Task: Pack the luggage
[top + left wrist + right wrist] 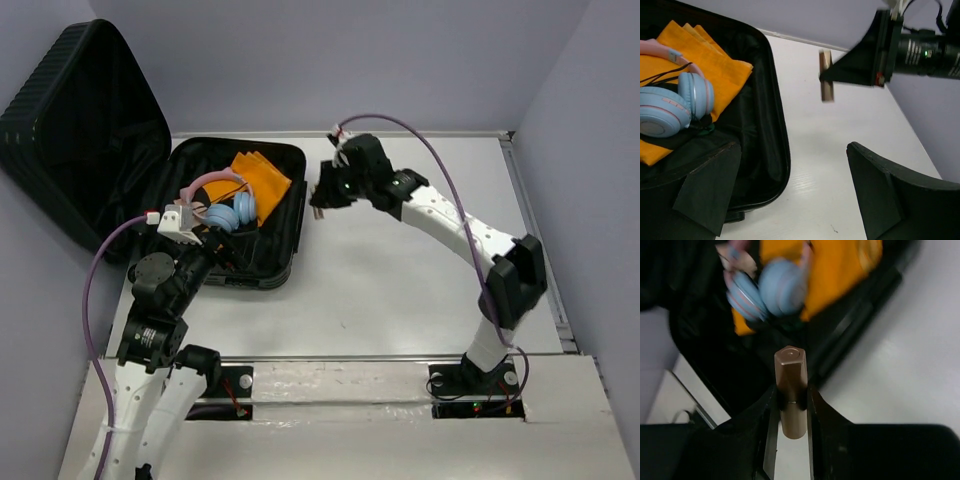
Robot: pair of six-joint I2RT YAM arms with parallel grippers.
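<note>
The luggage (285, 225) lies open at the left of the table, lid (80, 130) raised against the wall. Inside it rest an orange cloth (262, 178) and pink-and-blue headphones (228, 205). My right gripper (322, 196) hovers just right of the luggage's rim, shut on a small bronze tube (791, 390) that stands between its fingers; the tube (826, 82) also shows in the left wrist view. My left gripper (795, 195) stands open over the luggage, holding nothing.
A raised rail (520, 210) runs along the table's right side, and grey walls close off the back and both sides. Bare white tabletop (400, 290) lies between the luggage and the right arm.
</note>
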